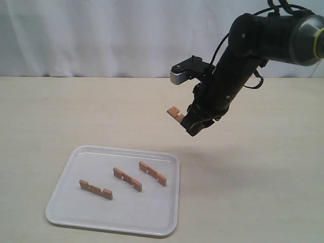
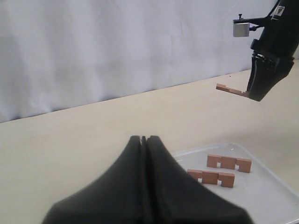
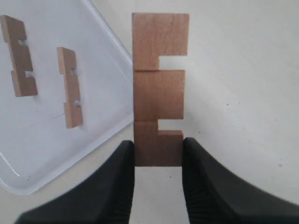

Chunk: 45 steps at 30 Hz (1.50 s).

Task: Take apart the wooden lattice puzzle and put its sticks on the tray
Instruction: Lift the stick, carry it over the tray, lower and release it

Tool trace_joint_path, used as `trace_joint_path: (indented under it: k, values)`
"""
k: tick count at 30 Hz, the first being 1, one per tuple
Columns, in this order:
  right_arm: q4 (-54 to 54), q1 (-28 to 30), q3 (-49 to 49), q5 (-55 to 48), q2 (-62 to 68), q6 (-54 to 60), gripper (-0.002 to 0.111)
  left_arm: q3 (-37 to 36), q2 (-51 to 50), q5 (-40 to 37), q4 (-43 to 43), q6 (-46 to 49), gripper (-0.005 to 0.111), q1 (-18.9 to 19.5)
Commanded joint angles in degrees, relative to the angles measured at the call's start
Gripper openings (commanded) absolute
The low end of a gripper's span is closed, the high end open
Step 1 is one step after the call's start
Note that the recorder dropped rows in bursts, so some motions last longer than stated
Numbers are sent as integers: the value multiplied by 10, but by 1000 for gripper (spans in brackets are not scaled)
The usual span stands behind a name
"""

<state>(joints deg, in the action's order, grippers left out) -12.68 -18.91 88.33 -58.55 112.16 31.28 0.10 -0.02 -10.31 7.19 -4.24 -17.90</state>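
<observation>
Right arm (image 1: 238, 76) was glossy black, built of rounded tubular links. A grey collar (image 1: 306, 35) with a yellow-green stripe was noted at the upper joint. Black cables (image 1: 275, 7) looped above and alongside the arm. A silver-grey camera box (image 1: 178, 76) sat on a black bracket (image 1: 195, 65). Right pincer (image 3: 158, 148) and left pincer (image 2: 144, 138) had matte black, tapered fingers (image 3: 117, 186), finely textured.

You can't see the held end of the stick (image 1: 174, 112) in the exterior view; the right gripper (image 1: 187, 122) covers it. The right arm (image 1: 263, 40) runs off that view at two o'clock. From the left wrist, the left gripper (image 2: 144, 139) hides part of the tray (image 2: 266, 191), and the frame edge crops it.
</observation>
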Motion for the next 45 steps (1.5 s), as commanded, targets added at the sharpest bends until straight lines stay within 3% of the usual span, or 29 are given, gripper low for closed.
trace_joint_path:
  k: [1,16,31,45]
  values:
    - [-35,1,-1,-18,-9,31,4,0,0,4,-4,-3,0,-2]
    - [-64,-1,-1,-27,-9,59,4,0,0,4,-4,-3,0,-2]
    - [-33,-144,-1,-28,24,73,4,0,0,4,-4,-3,0,-2]
    - [-45,-166,-1,-22,96,73,6,0,0,4,-4,-3,0,-2]
